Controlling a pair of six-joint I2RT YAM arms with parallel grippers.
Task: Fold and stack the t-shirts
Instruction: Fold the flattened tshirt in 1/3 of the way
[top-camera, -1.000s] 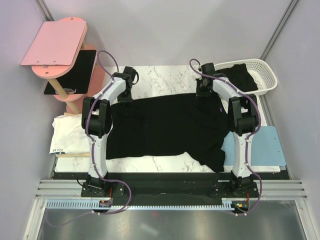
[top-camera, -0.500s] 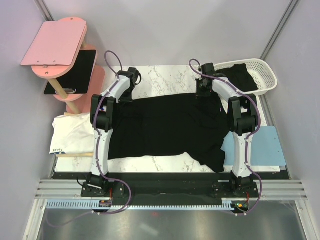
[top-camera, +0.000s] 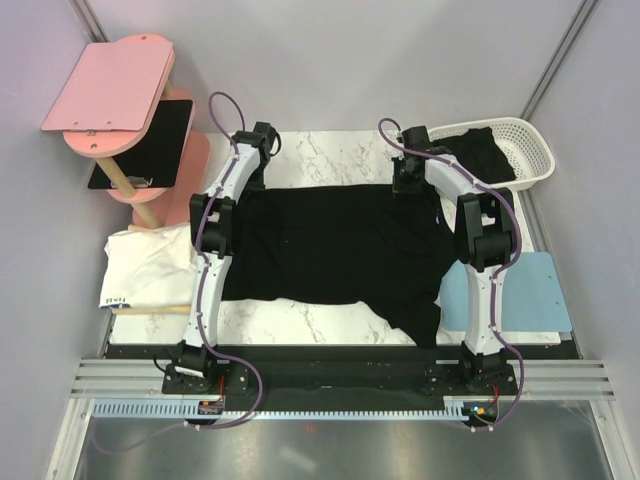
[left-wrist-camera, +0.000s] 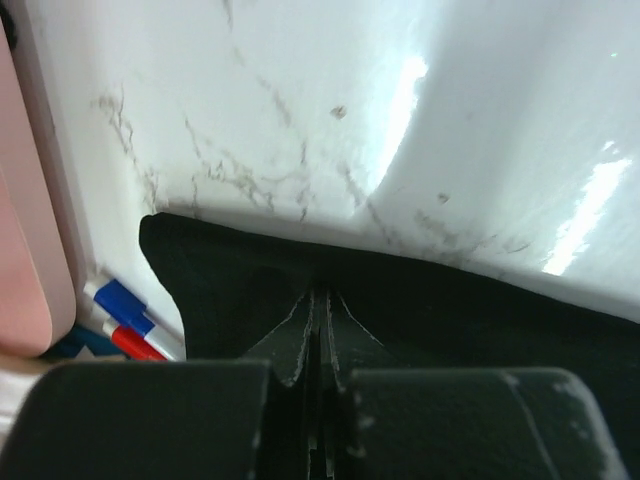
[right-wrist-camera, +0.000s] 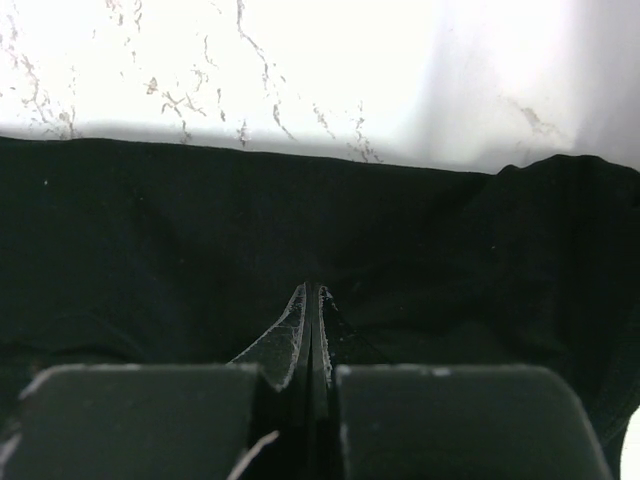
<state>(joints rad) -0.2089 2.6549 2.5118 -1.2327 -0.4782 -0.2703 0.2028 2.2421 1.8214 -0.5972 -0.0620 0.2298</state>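
Note:
A black t-shirt (top-camera: 330, 245) lies spread flat across the marble table (top-camera: 330, 155), one sleeve hanging toward the near right. My left gripper (top-camera: 255, 180) is shut on its far edge near the left corner; in the left wrist view the closed tips (left-wrist-camera: 320, 292) pinch black fabric (left-wrist-camera: 480, 300) just inside that edge. At the far right of the same edge my right gripper (top-camera: 408, 183) is shut on it too, tips (right-wrist-camera: 312, 288) closed over the cloth (right-wrist-camera: 150, 230). Another black t-shirt (top-camera: 488, 152) lies in the white basket (top-camera: 537, 150).
A pink stand (top-camera: 110, 95) with a glossy black rectangle (top-camera: 145, 140) stands at the far left. A white garment (top-camera: 145, 265) lies left of the table, a pale blue mat (top-camera: 530, 290) to its right. Blue and red markers (left-wrist-camera: 122, 305) lie by the shirt's left corner.
The left gripper has moved away from the bases, and the shirt has been pulled with it: its far edge is now straight and taut, its near edge farther from the bases.

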